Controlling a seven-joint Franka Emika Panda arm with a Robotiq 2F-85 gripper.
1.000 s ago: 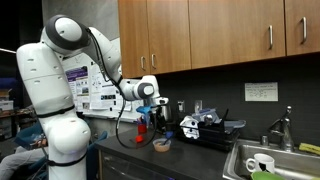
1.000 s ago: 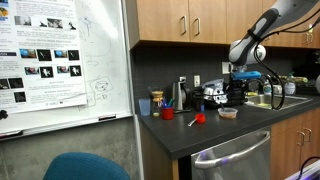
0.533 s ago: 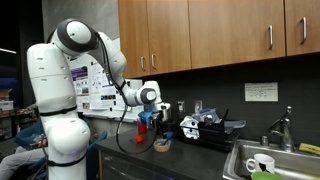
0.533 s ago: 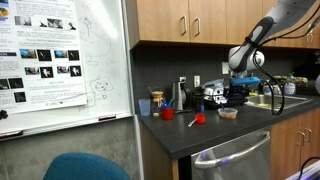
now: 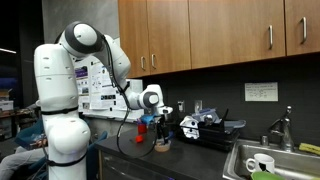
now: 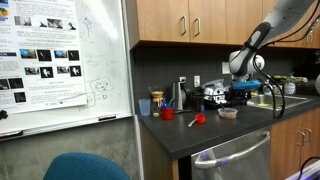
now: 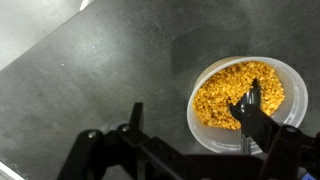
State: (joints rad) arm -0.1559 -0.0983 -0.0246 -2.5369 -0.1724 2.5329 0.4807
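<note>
On the far left of an exterior view hangs a whiteboard (image 6: 60, 60) with a poster (image 6: 40, 50) taped to it. To its right a dark countertop (image 6: 200, 135) carries a red cup (image 6: 167, 113) and then a small bowl (image 6: 228, 113). The gripper (image 6: 243, 92) hangs just above that bowl and slightly to its right, apart from it. Seen from the wrist, the grey counter fills the left side. One of the fingers (image 7: 136, 120) stands over that surface, outside the bowl's rim. Further right sits the white bowl, filled with yellow kernels (image 7: 220, 95), and the opposite finger stands over the kernels inside the rim. The fingers are spread wide and hold nothing, with the bowl's left rim lying between them. Whether the right fingertip touches the kernels cannot be told.
</note>
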